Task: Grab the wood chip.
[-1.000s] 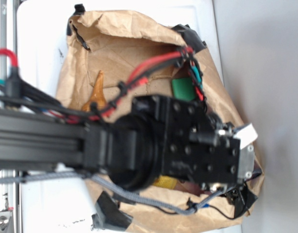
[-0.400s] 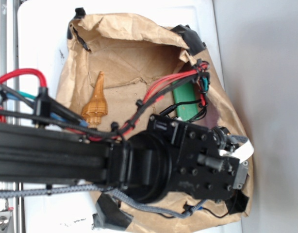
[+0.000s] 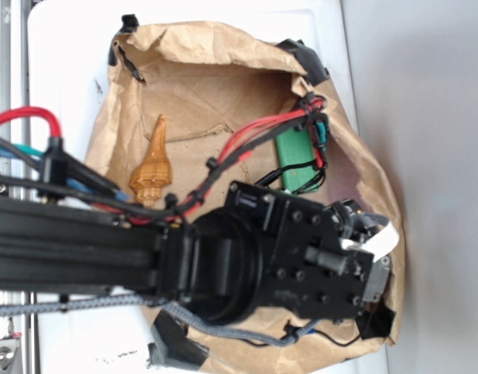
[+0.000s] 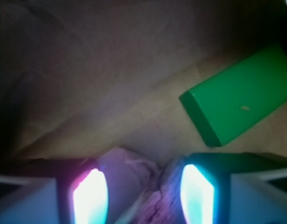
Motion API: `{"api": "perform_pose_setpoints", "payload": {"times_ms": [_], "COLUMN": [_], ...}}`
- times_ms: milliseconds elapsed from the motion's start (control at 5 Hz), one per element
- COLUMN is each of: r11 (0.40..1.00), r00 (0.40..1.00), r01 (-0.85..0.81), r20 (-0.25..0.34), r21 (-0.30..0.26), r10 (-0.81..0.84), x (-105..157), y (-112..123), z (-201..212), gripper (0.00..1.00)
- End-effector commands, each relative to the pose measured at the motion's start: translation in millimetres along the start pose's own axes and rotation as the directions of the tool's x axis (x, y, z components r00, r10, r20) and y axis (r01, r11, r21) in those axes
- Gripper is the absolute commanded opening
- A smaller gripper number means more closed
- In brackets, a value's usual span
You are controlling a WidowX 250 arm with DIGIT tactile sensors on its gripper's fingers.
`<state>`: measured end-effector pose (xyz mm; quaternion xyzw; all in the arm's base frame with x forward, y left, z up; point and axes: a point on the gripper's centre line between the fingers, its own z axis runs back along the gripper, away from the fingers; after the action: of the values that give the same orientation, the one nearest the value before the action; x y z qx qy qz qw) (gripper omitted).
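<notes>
Seen from the wrist: gripper (image 4: 143, 196) low over the brown paper (image 4: 87, 93), fingers (image 4: 89, 196) apart. Between them, at the bottom edge, lay the wood chip (image 4: 155, 205), rough and purplish in the glow, mostly cut off by the frame; long axis could not be told for sure. Just up and right, apart from the chip, lay the green block (image 4: 241, 100), long axis slanting up-right. From the exterior: chip hidden beneath the arm (image 3: 286, 257); seashell (image 3: 152, 167) well apart, tip pointing up.

Hand (image 4: 143, 196) low, fingers apart
</notes>
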<state>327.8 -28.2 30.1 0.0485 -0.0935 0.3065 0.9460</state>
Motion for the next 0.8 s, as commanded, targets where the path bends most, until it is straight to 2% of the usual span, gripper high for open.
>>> {"api": "perform_pose_setpoints", "payload": {"times_ms": [0,200,400,600], "r11": [0.999,0.993,0.987,0.981], "r00": [0.998,0.999,0.998,0.99], "r01": [-0.003,-0.044,-0.067,-0.135], "r20": [0.061,0.011,-0.032,-0.055], "r21": [-0.049,-0.112,-0.144,-0.139], "r10": [0.006,0.046,0.063,0.128], "x": [0,8,12,12], "y": [-4,7,12,14], "z": [14,37,53,60], "gripper": [0.32,1.0,1.0,1.0]}}
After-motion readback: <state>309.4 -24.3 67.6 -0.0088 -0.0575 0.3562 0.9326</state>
